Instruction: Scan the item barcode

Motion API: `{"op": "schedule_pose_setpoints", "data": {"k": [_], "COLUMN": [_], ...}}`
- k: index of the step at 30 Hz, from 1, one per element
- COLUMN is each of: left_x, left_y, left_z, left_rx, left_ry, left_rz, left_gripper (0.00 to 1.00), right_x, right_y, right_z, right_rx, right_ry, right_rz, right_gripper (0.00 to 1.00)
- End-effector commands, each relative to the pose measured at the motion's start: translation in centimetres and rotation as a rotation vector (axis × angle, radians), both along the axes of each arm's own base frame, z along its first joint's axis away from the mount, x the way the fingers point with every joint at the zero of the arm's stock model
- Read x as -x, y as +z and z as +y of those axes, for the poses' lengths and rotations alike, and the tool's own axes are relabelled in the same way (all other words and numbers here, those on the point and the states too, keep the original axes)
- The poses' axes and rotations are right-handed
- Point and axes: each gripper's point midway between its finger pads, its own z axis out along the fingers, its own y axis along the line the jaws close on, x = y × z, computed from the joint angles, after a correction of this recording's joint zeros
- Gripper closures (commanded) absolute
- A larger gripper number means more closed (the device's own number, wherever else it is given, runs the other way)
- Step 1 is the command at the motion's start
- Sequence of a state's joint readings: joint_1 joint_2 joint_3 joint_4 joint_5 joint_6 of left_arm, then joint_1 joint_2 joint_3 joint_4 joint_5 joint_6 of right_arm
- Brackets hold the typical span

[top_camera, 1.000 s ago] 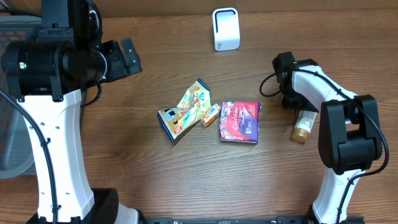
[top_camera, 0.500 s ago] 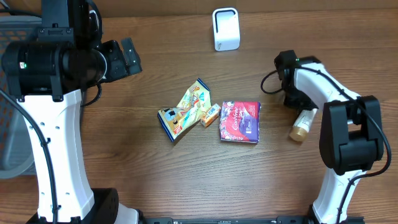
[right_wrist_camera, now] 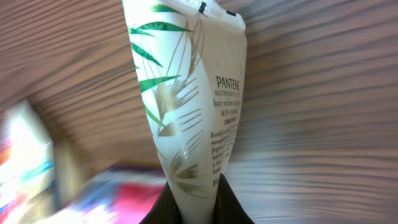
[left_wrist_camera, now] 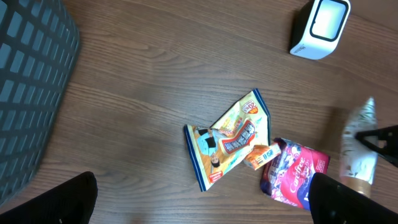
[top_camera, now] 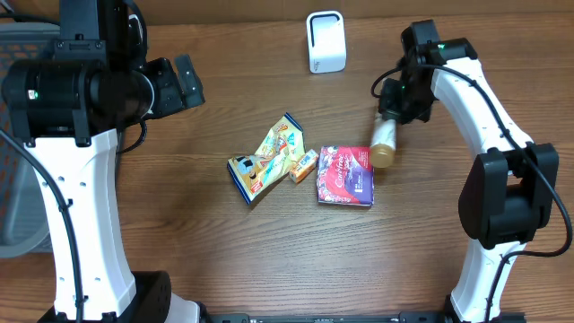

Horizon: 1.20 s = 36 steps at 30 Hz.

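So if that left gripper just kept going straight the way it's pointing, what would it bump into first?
Probably the yellow snack packet, which lies almost straight ahead of the open left gripper in its wrist view. Nothing shows in between, though depth is hard to judge.

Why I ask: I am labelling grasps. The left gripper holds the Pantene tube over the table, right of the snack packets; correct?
Wrong arm. It is the right gripper that holds the Pantene tube over the table, right of the snack packets. The overhead view shows it, and the right wrist view shows the tube up close.
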<state>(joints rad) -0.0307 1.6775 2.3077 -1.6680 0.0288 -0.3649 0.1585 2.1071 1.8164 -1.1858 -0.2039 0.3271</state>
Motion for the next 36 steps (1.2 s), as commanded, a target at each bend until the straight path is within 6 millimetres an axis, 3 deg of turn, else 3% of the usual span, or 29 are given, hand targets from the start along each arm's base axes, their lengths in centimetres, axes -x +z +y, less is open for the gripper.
{"op": "schedule_pose_setpoints", "data": {"k": [1, 4, 7, 16, 18, 20, 23, 27, 29, 32, 36], "left_x": [0.3, 0.3, 0.3, 0.3, 0.3, 0.3, 0.3, 0.3, 0.3, 0.3, 0.3], "left_y": [0.4, 0.4, 0.4, 0.4, 0.4, 0.4, 0.4, 0.4, 0.4, 0.4, 0.4], "left_z": [0.2, 0.2, 0.2, 0.2, 0.2, 0.2, 0.2, 0.2, 0.2, 0.2, 0.2], "left_rx": [0.003, 0.003, 0.003, 0.003, 0.003, 0.003, 0.003, 0.003, 0.003, 0.003, 0.003], "left_ry": [0.014, 0.014, 0.014, 0.014, 0.014, 0.014, 0.014, 0.014, 0.014, 0.014, 0.014], "left_rz": [-0.015, -0.015, -0.015, -0.015, -0.015, -0.015, -0.015, -0.015, -0.015, -0.015, -0.015], "left_gripper": [0.0, 0.0, 0.0, 0.0, 0.0, 0.0, 0.0, 0.0, 0.0, 0.0, 0.0], "right_x": [1.1, 1.7, 2.4, 6.5, 7.3, 7.7, 7.5, 6.3, 5.7, 4.8, 3.8], "right_y": [3.7, 5.2, 5.8, 4.3, 2.9, 0.8, -2.3, -4.7, -4.7, -3.6, -1.1], "right_z": [6.7, 8.8, 9.7, 11.8, 11.7, 11.1, 9.2, 5.0, 3.2, 0.7, -0.6], "right_rx": [-0.411, -0.579, -0.664, -0.986, -0.997, -0.931, -0.736, -0.413, -0.281, -0.118, -0.024], "right_ry": [0.156, 0.224, 0.265, 0.246, 0.238, 0.214, 0.129, 0.066, 0.055, 0.048, 0.057], "right_rz": [-0.013, -0.021, -0.022, 0.117, 0.133, 0.149, 0.189, 0.175, 0.167, 0.149, 0.122], "right_gripper": [0.96, 0.96, 0.96, 0.96, 0.93, 0.8, 0.69, 0.51, 0.44, 0.41, 0.4]}}
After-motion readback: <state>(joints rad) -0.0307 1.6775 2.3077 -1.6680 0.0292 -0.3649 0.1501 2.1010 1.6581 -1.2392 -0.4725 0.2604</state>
